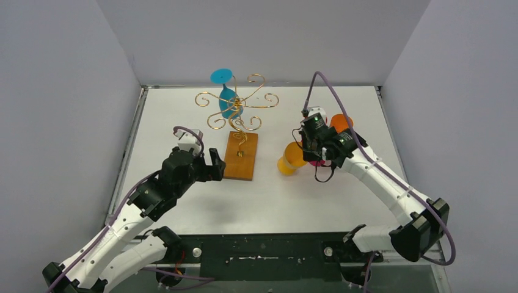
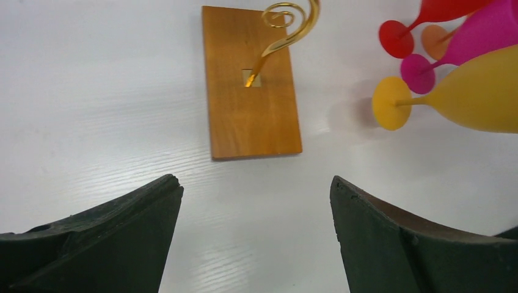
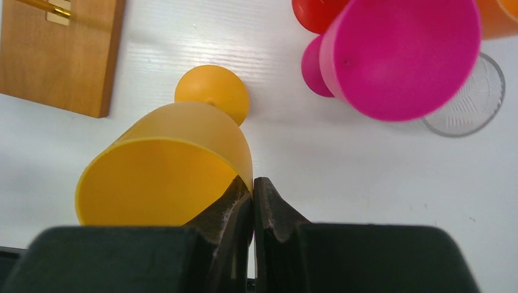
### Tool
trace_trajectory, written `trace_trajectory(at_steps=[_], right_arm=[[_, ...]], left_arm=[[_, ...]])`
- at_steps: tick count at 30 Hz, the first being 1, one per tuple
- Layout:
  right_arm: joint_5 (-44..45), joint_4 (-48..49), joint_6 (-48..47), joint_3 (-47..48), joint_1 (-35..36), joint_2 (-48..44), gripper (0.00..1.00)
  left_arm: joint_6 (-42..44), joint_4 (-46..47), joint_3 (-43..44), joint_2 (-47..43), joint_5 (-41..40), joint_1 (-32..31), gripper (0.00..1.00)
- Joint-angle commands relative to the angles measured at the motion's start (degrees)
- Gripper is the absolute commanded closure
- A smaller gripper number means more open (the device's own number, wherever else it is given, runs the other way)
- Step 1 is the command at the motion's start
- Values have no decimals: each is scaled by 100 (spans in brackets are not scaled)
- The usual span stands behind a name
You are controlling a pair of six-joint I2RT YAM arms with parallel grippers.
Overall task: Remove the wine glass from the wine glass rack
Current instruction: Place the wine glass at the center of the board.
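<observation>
We see the teal wine glass (image 1: 230, 105) hanging foot-up on the far side of the gold-wire wine glass rack (image 1: 240, 157) w/ orange-brown wooden base, mid white tabletop (image 1: 183, 122). The left gripper (image 2: 256, 183) is wide open and empty, just left of the base. The right gripper (image 3: 252, 183) is closed, pinching the rim of the yellow wine glass (image 3: 165, 171), which is nearly upright to the right of the rack.

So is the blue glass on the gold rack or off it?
On it. The blue glass hangs foot-up among the gold curls of the rack, on its far side.
</observation>
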Motion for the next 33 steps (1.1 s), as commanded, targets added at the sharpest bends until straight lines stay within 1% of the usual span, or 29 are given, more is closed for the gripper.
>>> trace_trajectory(at_steps=[1,5,7,10,12,21,28,33], right_arm=[[-192,132,-256,773,-24,562,100],[-1,293,-426,1051,-111,1168,100],[40,333,-486,1221,-174,1403,100],[99,335,-568,1506,-262,1716,100],[112,313,-630,1662,-342,1890,100],[-93,400,-918,2048,-691,2484,100],[-319,445,-1034,2106,-830,2626,100],[-368,349,-1118,2228,-857,2737,93]], left_arm=[[426,211,-326,-301,-994,-3,11],[559,491,-687,-524,-1158,4,11],[645,509,-832,-602,-1155,4,3],[620,432,-1057,-698,-1210,4,2],[447,383,-1236,-769,-1272,-1,3],[334,259,-1208,-806,-1271,-6,3],[163,89,-1160,-757,-1322,-40,3],[128,83,-1168,-749,-1394,-80,3]])
